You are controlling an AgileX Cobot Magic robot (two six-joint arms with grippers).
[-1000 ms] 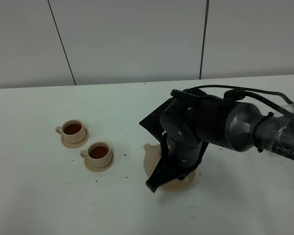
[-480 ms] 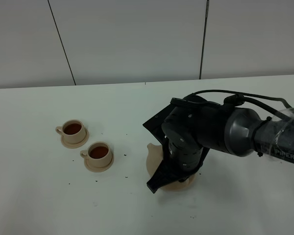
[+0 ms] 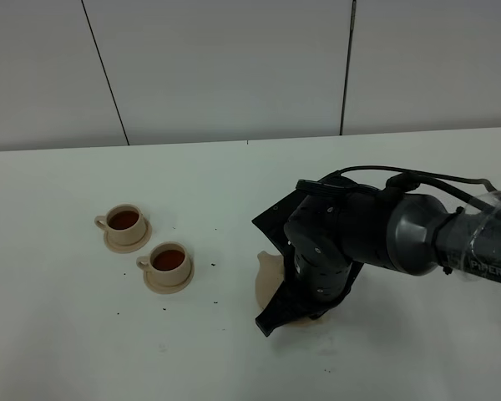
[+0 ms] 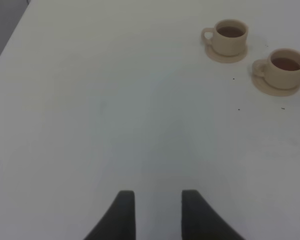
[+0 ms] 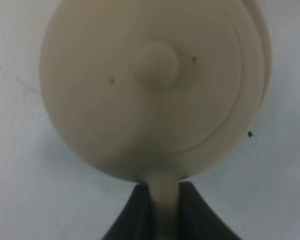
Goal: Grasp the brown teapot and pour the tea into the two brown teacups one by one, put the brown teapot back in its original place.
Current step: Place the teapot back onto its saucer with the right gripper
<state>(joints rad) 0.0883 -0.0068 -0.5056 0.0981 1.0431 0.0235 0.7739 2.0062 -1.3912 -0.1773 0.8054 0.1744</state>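
Note:
The brown teapot point(image 5: 150, 85) fills the right wrist view from above, knobbed lid up. My right gripper point(image 5: 162, 200) is shut on its loop handle. A wider tan saucer point(image 5: 261, 60), the original place, shows as a rim beside and under the teapot; I cannot tell whether they touch. In the high view my right arm point(image 3: 351, 238) covers most of the teapot point(image 3: 267, 280). The two brown teacups point(image 3: 123, 220) point(image 3: 169, 260) stand on small saucers at the left, both holding dark tea. My left gripper point(image 4: 157, 215) hangs open over bare table, well away from the cups point(image 4: 231, 36) point(image 4: 286, 66).
Dark specks of tea leaf point(image 3: 211, 264) lie scattered on the white table around the cups and the teapot. A grey panelled wall point(image 3: 234, 67) closes off the table's back edge.
My right arm has shifted a little to the right and lower with the teapot in its grip, and it now covers more of the wide saucer. The cups have not moved.

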